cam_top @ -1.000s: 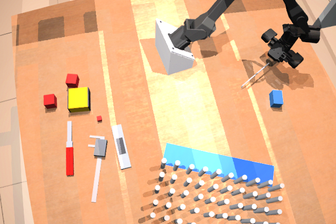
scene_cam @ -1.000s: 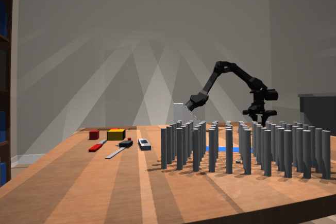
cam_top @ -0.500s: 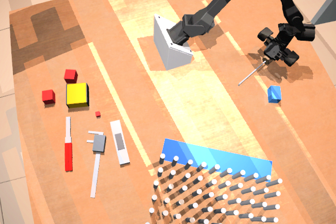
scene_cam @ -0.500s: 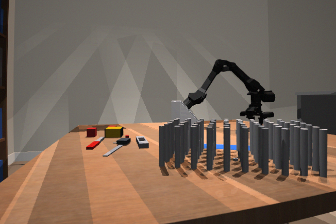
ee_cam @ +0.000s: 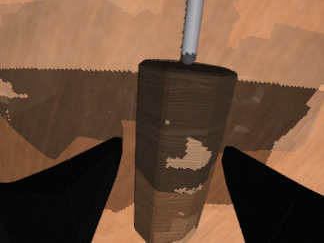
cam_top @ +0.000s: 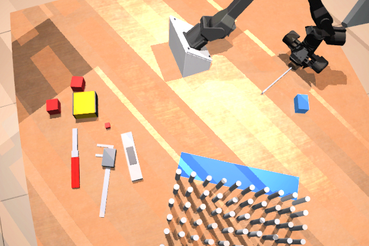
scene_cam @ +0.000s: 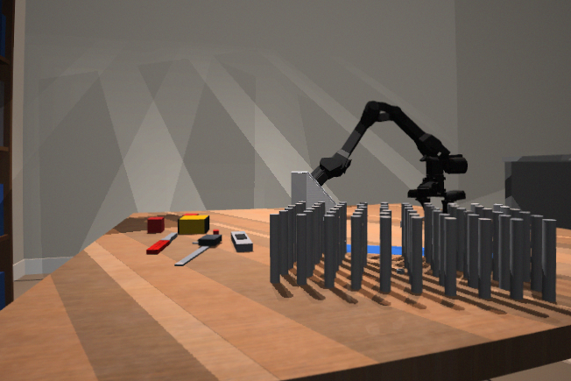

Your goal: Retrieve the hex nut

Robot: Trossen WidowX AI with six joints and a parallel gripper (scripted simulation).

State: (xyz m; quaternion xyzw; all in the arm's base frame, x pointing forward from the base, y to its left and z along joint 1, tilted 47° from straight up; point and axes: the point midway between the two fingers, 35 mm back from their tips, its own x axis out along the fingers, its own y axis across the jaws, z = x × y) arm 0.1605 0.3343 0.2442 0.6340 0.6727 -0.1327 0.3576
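Note:
My gripper (cam_top: 299, 57) (scene_cam: 433, 204) (ee_cam: 173, 149) is open low over the table at the right. The tool's dark wooden handle (ee_cam: 172, 104) lies between its fingers, with a gap on both sides. The tool's thin metal rod (cam_top: 275, 81) (ee_cam: 193, 29) points away from the hand, toward the spacer side; its small end detail is hard to make out. The metal spacers (cam_top: 177, 175) (scene_cam: 274, 247) stand upright in rows. A small nut-like piece (scene_cam: 399, 271) lies on the table among them. The blue taped strip (cam_top: 226, 167) (scene_cam: 377, 250) runs in front of the rows.
A blue block (cam_top: 301, 103) stands near the rod. At the left are a yellow block (cam_top: 85, 103) (scene_cam: 193, 224), red cubes (cam_top: 53, 106), a red-handled tool (cam_top: 75, 172), a caliper-like tool (cam_top: 108, 157) and a pale flat bar (cam_top: 135, 171). The arm's white base (cam_top: 191, 61) stands behind the strip.

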